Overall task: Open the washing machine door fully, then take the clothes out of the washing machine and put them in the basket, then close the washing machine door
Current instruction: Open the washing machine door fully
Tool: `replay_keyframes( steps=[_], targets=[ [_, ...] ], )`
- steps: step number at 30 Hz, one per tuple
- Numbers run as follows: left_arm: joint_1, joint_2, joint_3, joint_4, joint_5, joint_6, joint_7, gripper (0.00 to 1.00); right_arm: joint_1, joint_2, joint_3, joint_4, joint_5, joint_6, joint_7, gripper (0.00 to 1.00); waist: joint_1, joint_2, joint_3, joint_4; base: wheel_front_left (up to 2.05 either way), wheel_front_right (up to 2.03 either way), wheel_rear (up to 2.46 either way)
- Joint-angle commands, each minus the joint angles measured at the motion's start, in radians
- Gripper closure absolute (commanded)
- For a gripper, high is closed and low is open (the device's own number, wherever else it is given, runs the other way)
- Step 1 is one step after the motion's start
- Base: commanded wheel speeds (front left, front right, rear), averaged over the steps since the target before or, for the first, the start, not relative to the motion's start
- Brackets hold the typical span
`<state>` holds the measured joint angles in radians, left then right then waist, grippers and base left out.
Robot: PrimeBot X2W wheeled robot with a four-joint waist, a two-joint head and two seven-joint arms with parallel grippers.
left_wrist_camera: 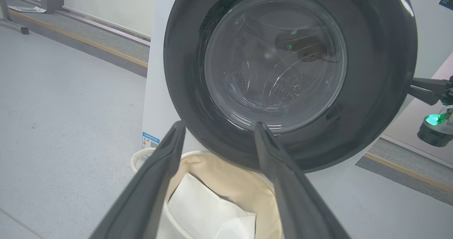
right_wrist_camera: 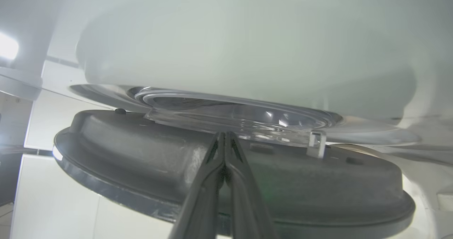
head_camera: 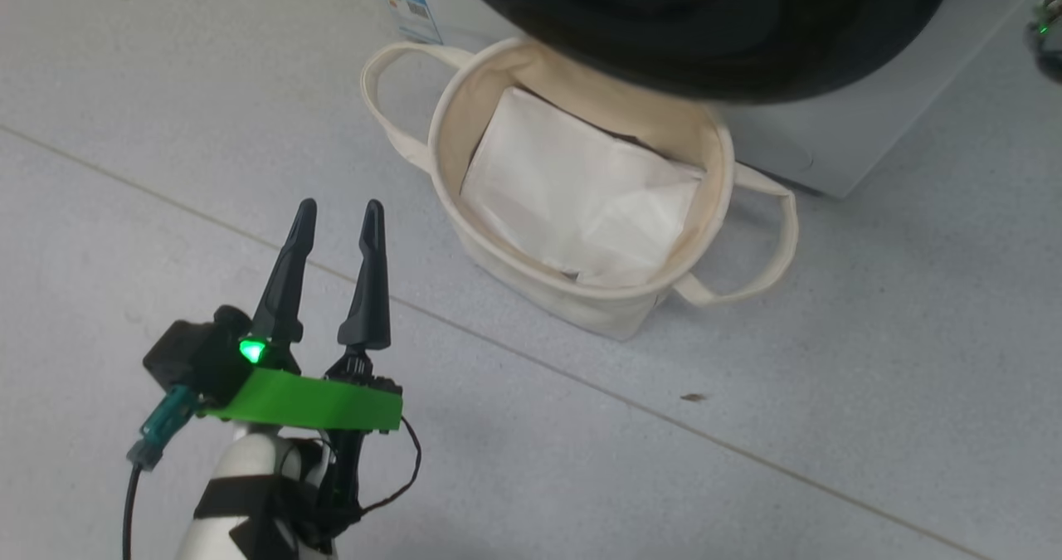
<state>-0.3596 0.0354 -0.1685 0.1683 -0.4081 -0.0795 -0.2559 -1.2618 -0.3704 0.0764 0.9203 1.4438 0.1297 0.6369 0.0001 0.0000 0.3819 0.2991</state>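
- On the pale grey floor (head_camera: pixel 166 129), close against the front of the white boxy front-loading washing machine (head_camera: pixel 830 145), stands the round cream-beige canvas basket (head_camera: pixel 539 282) with two loop handles; a folded plain white sheet (head_camera: pixel 572 195) lies inside it.
- The large round washing machine door (head_camera: pixel 747 46), with its wide glossy black rim, overhangs the basket's far rim in the head view.
- In the right wrist view the door (right_wrist_camera: pixel 141 161) stands ajar. Its grey inner face and bulging clear glass bowl are seen edge-on, with a gap between them and the machine's white front (right_wrist_camera: pixel 247 37).
- The right gripper (right_wrist_camera: pixel 223 134) is clenched, its two dark fingers pressed together and holding nothing. Its tips sit in that gap, at the door's inner face just beside the glass bowl (actual contact cannot be told).
- From the left wrist view the same right gripper (left_wrist_camera: pixel 412 88) pokes in at the door's (left_wrist_camera: pixel 371 90) right edge.
- The left gripper (head_camera: pixel 340 207) is released, fingers spread and empty. It hovers over the floor near the basket's left side, apart from it.
- Along its fingers (left_wrist_camera: pixel 166 168) the basket (left_wrist_camera: pixel 226 175) and sheet (left_wrist_camera: pixel 205 210) lie just below the door.
- Low behind the glass is a bluish patch (left_wrist_camera: pixel 263 106), too dim to identify.
- A small blue-and-white printed label (left_wrist_camera: pixel 150 141) sits on the machine (left_wrist_camera: pixel 155 90) above the basket's handle.
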Motion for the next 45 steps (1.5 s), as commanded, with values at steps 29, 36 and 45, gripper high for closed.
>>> replay_keyframes(
  steps=[29, 36, 45],
  targets=[
    [0.176, 0.015, 0.136, 0.052, 0.075, -0.038, -0.006, 0.0, 0.428, 0.308, 0.222, -0.259, 0.047, 0.001, 0.049, 1.0, -0.0001, 0.0, -0.301, 0.023, 0.0, 0.0, 0.0],
    [0.154, 0.015, 0.142, 0.041, 0.07, -0.041, -0.006, 0.0, 0.435, 0.319, 0.354, -0.274, 0.095, 0.001, 0.016, 1.0, -0.0001, 0.0, -0.274, 0.058, 0.0, 0.0, 0.0],
    [0.136, 0.015, 0.156, 0.047, 0.079, -0.042, -0.006, 0.0, 0.433, 0.32, 0.59, -0.334, 0.236, 0.001, -0.113, 1.0, -0.0001, 0.0, -0.269, 0.064, 0.0, 0.0, 0.0]
  ],
)
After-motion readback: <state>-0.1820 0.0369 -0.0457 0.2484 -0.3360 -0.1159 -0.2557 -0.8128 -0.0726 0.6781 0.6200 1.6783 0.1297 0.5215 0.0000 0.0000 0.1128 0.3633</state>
